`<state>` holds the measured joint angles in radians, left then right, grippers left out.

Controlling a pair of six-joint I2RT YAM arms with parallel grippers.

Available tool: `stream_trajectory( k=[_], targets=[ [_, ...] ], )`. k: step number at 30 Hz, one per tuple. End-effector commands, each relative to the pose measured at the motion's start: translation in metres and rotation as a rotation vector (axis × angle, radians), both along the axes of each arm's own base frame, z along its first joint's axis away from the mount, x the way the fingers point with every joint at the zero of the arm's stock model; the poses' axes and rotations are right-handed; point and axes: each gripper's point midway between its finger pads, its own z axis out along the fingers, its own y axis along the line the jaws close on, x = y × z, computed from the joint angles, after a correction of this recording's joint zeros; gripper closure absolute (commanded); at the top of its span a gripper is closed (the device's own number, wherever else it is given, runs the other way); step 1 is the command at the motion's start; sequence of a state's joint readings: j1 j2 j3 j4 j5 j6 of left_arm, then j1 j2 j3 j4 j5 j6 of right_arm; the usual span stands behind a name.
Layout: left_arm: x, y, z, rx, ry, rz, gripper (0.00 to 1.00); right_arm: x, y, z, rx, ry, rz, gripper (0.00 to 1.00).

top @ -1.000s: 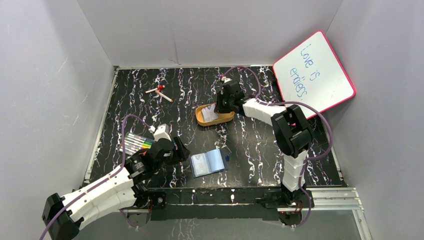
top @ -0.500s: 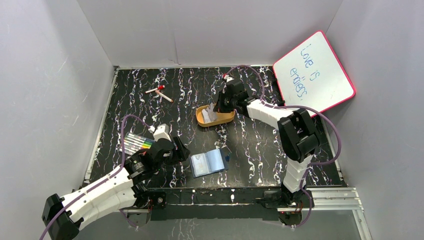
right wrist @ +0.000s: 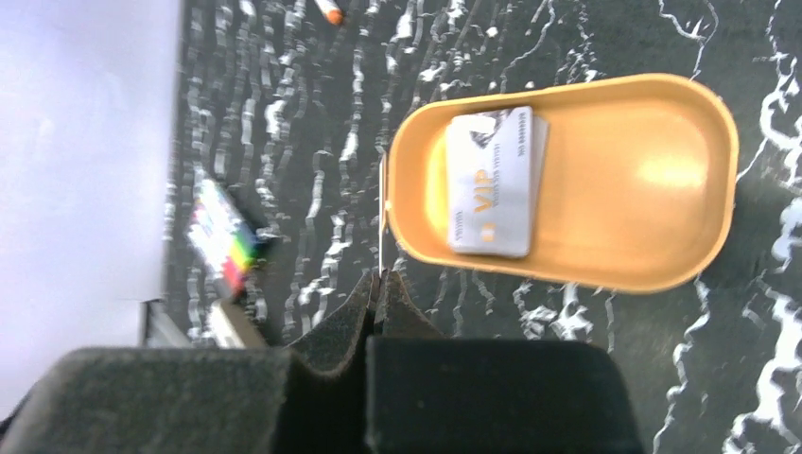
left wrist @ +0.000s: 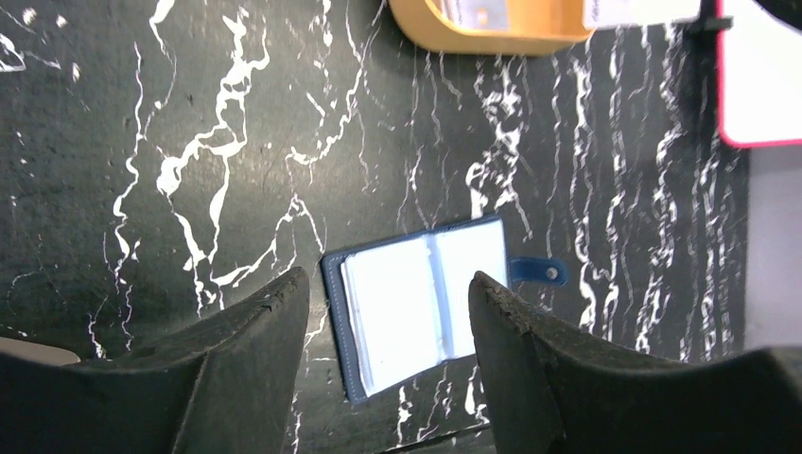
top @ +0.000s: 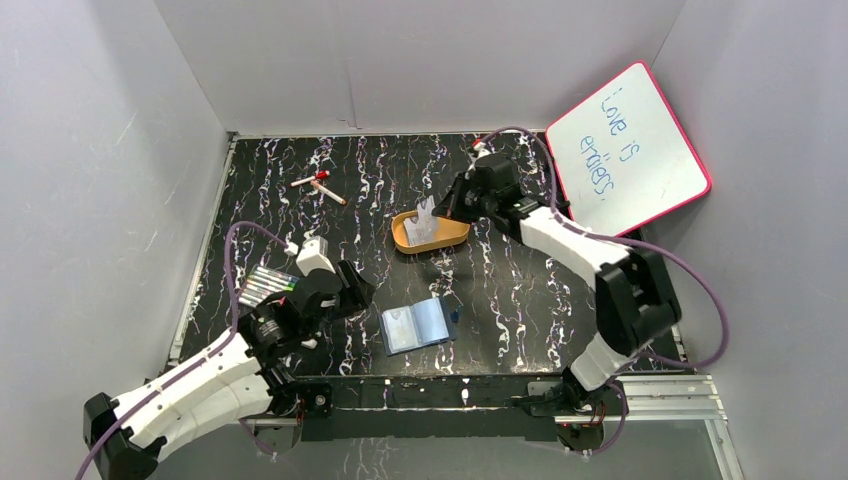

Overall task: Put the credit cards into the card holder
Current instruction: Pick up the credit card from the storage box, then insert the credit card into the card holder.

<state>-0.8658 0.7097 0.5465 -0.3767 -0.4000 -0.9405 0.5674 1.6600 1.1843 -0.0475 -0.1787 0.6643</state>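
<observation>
right jaws: clenched, pinching one credit card (top: 425, 221) by its edge. The card is standing upright over the orange oval tray (right wrist: 643, 180); I cannot tell whether it is touching the tray.
left jaws: released, hanging spread above the table (top: 500, 290) with nothing between them. In the wrist view they are framing the card holder.
card holder (top: 417, 325): lying open and flat near the table's front edge, well apart from the tray. Its pale blue pockets are facing up and its snap tab is pointing to the right.
stacked credit cards (right wrist: 496, 180): sitting in a neat pile inside the tray, the top one showing "VIP".
marker pack (top: 270, 284): lying near the left jaws, by the table's left edge.
whiteboard (top: 628, 150): leaning in the far right corner, showing handwriting.
pens (top: 320, 184): lying far left of the tray.
</observation>
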Motion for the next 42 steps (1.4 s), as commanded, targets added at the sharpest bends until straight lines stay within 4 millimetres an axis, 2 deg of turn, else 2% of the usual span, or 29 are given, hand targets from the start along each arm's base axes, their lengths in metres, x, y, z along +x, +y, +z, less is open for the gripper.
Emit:
stream_trajectory(
  k=[1, 4, 6, 7, 9, 12, 14, 17, 23, 28, 32, 35, 42],
  targets=[
    [0.014, 0.014, 0.037, -0.036, -0.097, 0.105, 0.4, -0.016, -0.002, 0.071, 0.228, -0.029, -0.048, 1.0],
    [0.018, 0.004, 0.058, -0.115, -0.15, 0.083, 0.38, -0.036, -0.005, 0.092, 0.32, -0.007, -0.048, 1.0],
    [0.019, -0.007, 0.075, -0.184, -0.191, 0.05, 0.28, -0.052, -0.008, 0.101, 0.373, 0.006, -0.038, 1.0],
    [0.02, -0.012, 0.083, -0.221, -0.212, 0.033, 0.24, -0.061, -0.01, 0.113, 0.414, -0.006, -0.026, 1.0],
    [0.02, -0.025, 0.098, -0.288, -0.252, -0.015, 0.21, -0.077, -0.014, 0.125, 0.486, -0.017, -0.002, 1.0],
    [0.017, -0.039, 0.113, -0.359, -0.284, -0.072, 0.2, -0.1, -0.02, 0.127, 0.533, -0.008, 0.027, 1.0],
    [0.015, -0.042, 0.111, -0.378, -0.274, -0.085, 0.2, -0.111, -0.026, 0.126, 0.519, -0.037, 0.048, 1.0],
    [0.01, -0.044, 0.093, -0.375, -0.232, -0.103, 0.21, -0.129, -0.031, 0.106, 0.428, -0.064, 0.099, 1.0],
    [-0.013, -0.045, 0.021, -0.293, -0.015, -0.137, 0.26, -0.172, -0.025, 0.034, 0.254, -0.012, 0.175, 1.0],
    [-0.029, -0.039, -0.028, -0.203, 0.133, -0.142, 0.35, -0.194, -0.017, -0.006, 0.243, 0.05, 0.206, 1.0],
    [-0.037, -0.031, -0.053, -0.156, 0.202, -0.121, 0.42, -0.198, -0.009, -0.027, 0.233, 0.08, 0.214, 1.0],
    [-0.042, -0.027, -0.068, -0.145, 0.234, -0.118, 0.46, -0.197, -0.006, -0.035, 0.242, 0.082, 0.207, 1.0],
    [-0.044, -0.017, -0.086, -0.087, 0.259, -0.093, 0.61, -0.197, 0.001, -0.059, 0.22, 0.09, 0.197, 1.0]
  ],
)
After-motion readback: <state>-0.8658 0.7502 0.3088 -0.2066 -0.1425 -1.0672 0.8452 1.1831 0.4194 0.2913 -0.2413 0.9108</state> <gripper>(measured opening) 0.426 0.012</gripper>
